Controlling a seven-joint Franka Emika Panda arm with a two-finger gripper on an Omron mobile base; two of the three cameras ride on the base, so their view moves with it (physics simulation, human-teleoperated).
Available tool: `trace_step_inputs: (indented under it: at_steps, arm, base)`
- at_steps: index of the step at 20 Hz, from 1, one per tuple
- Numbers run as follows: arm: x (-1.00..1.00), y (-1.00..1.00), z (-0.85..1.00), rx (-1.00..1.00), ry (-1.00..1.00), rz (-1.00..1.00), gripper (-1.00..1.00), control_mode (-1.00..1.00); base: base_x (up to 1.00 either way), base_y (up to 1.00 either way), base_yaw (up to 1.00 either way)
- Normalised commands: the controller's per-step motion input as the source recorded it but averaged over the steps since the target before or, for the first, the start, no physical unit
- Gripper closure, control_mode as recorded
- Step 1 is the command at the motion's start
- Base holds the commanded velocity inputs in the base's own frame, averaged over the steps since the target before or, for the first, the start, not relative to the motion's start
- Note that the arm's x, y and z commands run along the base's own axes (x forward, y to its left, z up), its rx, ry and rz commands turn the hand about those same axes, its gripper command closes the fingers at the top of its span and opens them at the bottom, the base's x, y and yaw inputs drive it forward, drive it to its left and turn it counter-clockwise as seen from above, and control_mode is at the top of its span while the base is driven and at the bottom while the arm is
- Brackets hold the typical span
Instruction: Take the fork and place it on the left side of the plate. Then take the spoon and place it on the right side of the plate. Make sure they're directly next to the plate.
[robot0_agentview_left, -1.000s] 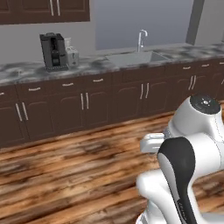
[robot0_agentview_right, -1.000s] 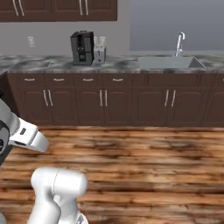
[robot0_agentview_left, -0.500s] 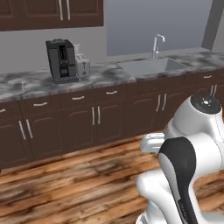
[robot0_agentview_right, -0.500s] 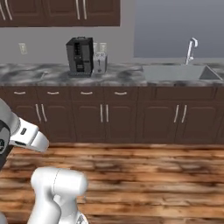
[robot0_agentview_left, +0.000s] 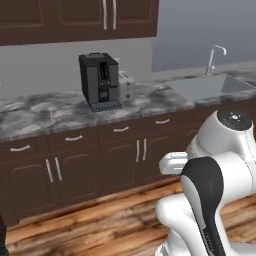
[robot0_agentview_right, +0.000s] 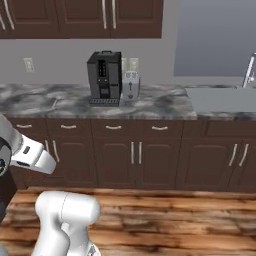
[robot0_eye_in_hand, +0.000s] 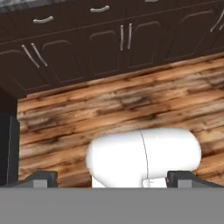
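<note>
While gripper (robot0_eye_in_hand: 113, 177) hangs wide, empty, over wooden plank floor (robot0_eye_in_hand: 109, 109), black coffee machine (robot0_agentview_left: 100, 81) sits on grey marble tabletop (robot0_agentview_left: 45, 112).

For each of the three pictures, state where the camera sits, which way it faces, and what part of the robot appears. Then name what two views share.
Left base view: behind the arm on its left, facing the counter with coffee machine, toaster and sink; arm at lower right.
Right base view: behind on the right, facing the same counter; arm at lower left.
Hand view: on the hand, looking down at the wooden floor and cabinet doors; open gripper.
Shared: both base views show coffee machine, toaster, sink.
</note>
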Motion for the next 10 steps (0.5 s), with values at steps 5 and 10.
trace_step_inputs:
  at_steps: [5, 10]
  arm:
    - [0.00, 0.00, 0.00, 0.00, 0.00, 0.00, -1.00, 1.00]
    - [0.00, 0.00, 0.00, 0.00, 0.00, 0.00, -1.00, 1.00]
  base:
    - [0.93, 0.59, 0.13]
    - [0.74, 0.50, 0.16]
